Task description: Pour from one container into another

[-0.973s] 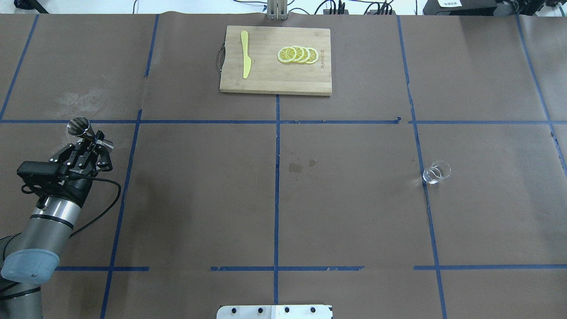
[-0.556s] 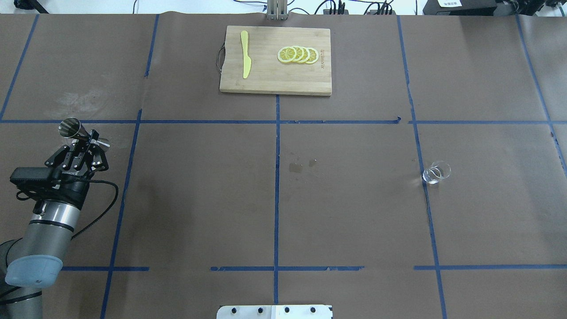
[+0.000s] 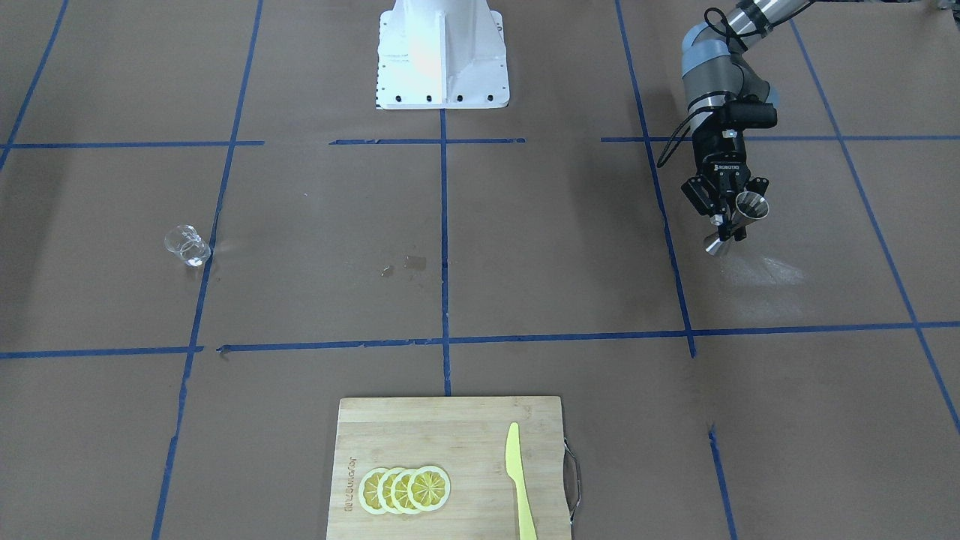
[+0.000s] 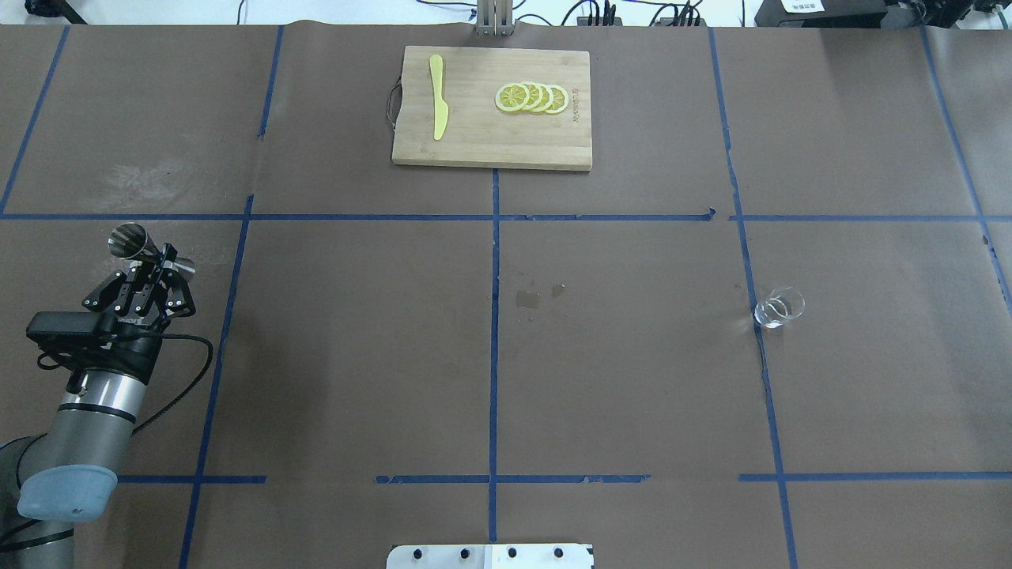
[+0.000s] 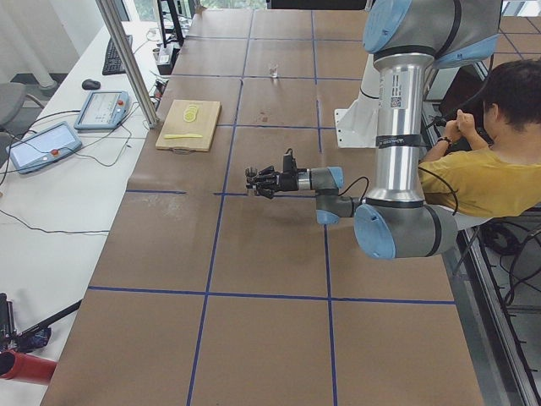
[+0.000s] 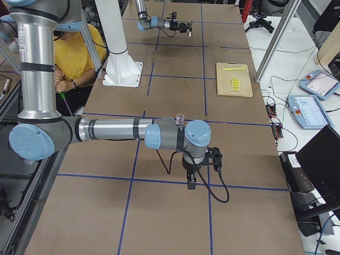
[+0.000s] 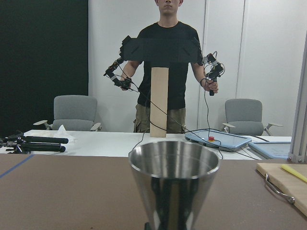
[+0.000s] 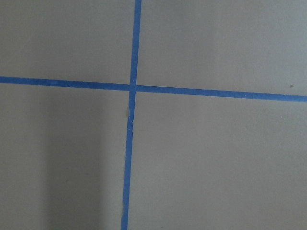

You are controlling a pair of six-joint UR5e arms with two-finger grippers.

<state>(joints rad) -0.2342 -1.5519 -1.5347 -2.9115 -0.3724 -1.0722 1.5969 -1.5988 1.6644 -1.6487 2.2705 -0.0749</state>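
The left arm's fingers (image 4: 164, 256) are clamped on the narrow waist of the small shiny steel hourglass-shaped jigger (image 4: 150, 247), near the tabletop's (image 4: 356, 340) left edge in the overhead view. In the left wrist view the jigger stands upright with its wide mouth up; its lower cone is held clear of the brown paper surface. The right arm's fingers (image 6: 189, 183) point down at the tabletop at the opposite end; we cannot tell whether they are apart or together, since only the side view shows them. The right wrist view shows a crossing of blue tape lines (image 8: 132, 88) on the paper and nothing else. The small clear, colourless glass cup (image 4: 779, 308) stands alone on the right half of the tabletop, touching a blue tape line and well apart from the jigger. At the far edge, centred, lies a rectangular wooden cutting board (image 4: 490, 142); it carries a yellow plastic knife (image 4: 437, 96) and a row of overlapping lemon slices (image 4: 531, 98).
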